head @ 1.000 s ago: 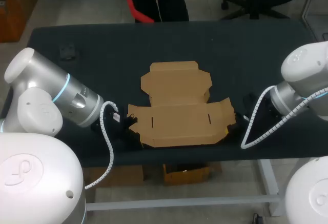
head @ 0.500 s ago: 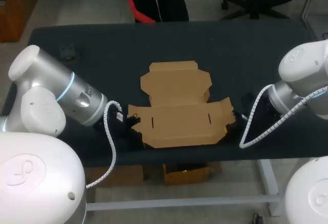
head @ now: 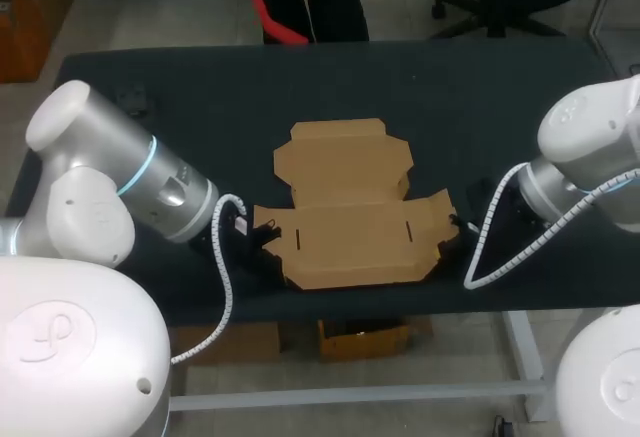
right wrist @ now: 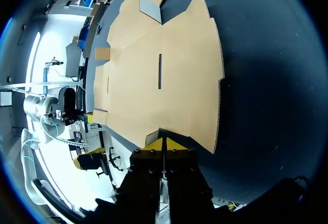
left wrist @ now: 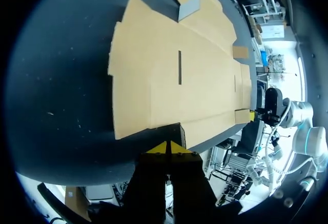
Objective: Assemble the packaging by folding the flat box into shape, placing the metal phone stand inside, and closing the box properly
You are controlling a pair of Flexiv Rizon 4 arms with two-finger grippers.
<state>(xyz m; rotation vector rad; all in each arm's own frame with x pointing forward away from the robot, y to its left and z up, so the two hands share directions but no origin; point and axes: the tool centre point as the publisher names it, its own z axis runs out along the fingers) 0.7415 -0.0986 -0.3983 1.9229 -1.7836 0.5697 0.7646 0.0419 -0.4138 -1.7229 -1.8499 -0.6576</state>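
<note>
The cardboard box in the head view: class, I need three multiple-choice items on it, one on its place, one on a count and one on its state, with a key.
1. Where on the table does the box lie?
A. Near the edge closest to the robot, between the left hand and the right hand
B. Against the far edge
C. In a far corner

2. How many narrow slots are cut in its long near panel?
A. None
B. Two
C. Five

3. What state is the box in?
A. Folded and closed
B. Folded up, lid open
C. Spread flat, not yet folded

Key: 1 A, a hand sits at either end of its near panel; 2 B, one slot shows towards each end; 3 C, its panels lie spread on the table.
</note>
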